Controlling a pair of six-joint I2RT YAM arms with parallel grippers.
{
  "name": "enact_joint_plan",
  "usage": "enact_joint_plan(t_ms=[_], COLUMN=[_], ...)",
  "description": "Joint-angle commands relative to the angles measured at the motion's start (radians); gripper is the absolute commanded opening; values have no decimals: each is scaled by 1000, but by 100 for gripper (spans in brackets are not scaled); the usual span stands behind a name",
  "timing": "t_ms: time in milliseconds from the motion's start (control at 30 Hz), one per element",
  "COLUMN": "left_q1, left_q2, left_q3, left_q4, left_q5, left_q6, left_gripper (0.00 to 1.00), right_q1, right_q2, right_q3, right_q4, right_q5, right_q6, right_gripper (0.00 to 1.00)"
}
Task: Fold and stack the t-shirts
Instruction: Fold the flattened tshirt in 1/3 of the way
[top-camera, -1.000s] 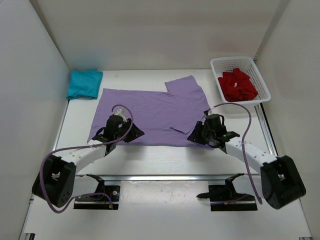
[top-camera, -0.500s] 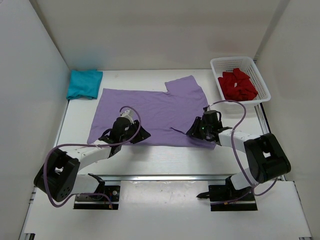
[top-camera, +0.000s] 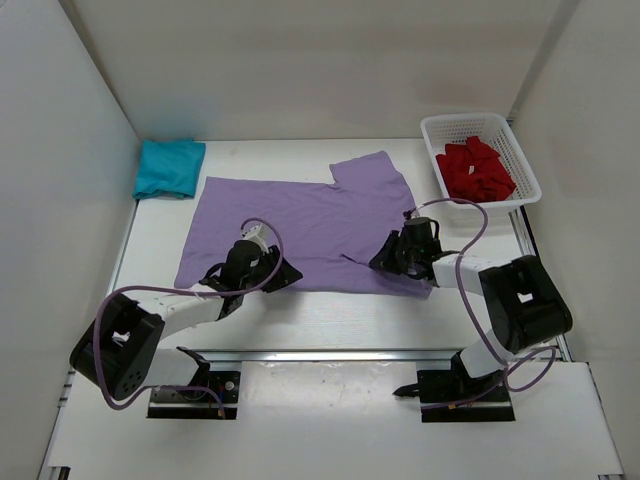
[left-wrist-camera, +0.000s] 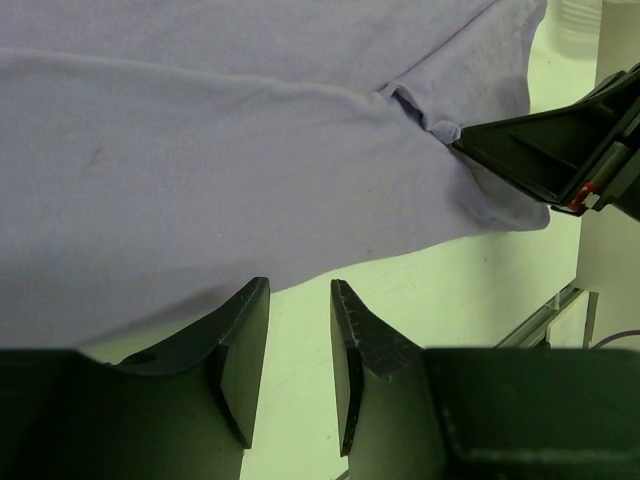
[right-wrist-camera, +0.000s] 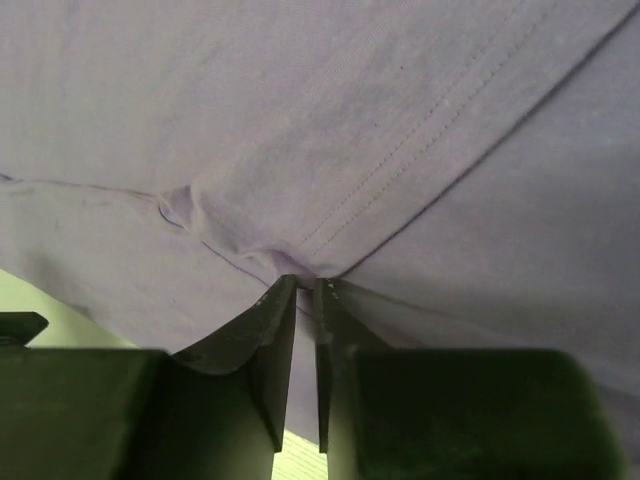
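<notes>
The lavender t-shirt (top-camera: 300, 215) lies spread flat mid-table. My left gripper (top-camera: 284, 272) sits low at its near hem, open, with bare table between the jaws (left-wrist-camera: 297, 330); the shirt (left-wrist-camera: 200, 150) lies just beyond the fingertips. My right gripper (top-camera: 384, 262) is at the shirt's near right corner, shut on a pinched fold of the lavender cloth (right-wrist-camera: 305, 287). Its fingers (left-wrist-camera: 540, 150) also show in the left wrist view. The teal t-shirt (top-camera: 168, 166) lies folded at the far left. The deep red t-shirt (top-camera: 475, 170) lies crumpled in the basket.
A white mesh basket (top-camera: 528, 170) stands at the far right corner. White walls close off the back and both sides. A metal rail (top-camera: 330, 353) runs along the table's near edge in front of the arm bases.
My left gripper has slid right along the near hem. My right gripper has moved slightly left and further onto the shirt's corner, with the arm lowered toward the table.
</notes>
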Motion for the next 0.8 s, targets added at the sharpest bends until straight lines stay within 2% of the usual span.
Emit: enact_joint_plan(t_ms=[0,100,167,300,467,533,600,667,767], left_q1=[2,-3,2,10,5,0,0,-3,-6], left_q2=[-17,-19,-13,-16,-30,-36,-34,-37,-40], left_q3=[-17,-21,-22,-21,-19,-25,-28,-24,-22], left_q4=[38,39,36,39,30,30,31,27,21], left_q5=[16,7,15,10,-4,-5,1,-1,-12], left_q6=[-9,-4,-12,-10,-16,-24,-24,-20,-12], left_gripper=[42,42,42,42,41,42,41,41,41], right_q1=[-8,-3,-10,3,33,50,67,67,43], right_q2=[15,29,62,148,283,293,250,167,20], right_q3=[45,69,100,270,538,583,571,447,266], right_q4=[61,66,63,20,-129,-171,-218,-187,-140], right_q5=[-9,-11,-29,-38,-29,-17,35,70,110], right_q6=[5,0,-1,-38,-87,-124,-141,-153,-140], right_gripper=[7,1,0,0,0,3,8,17,20])
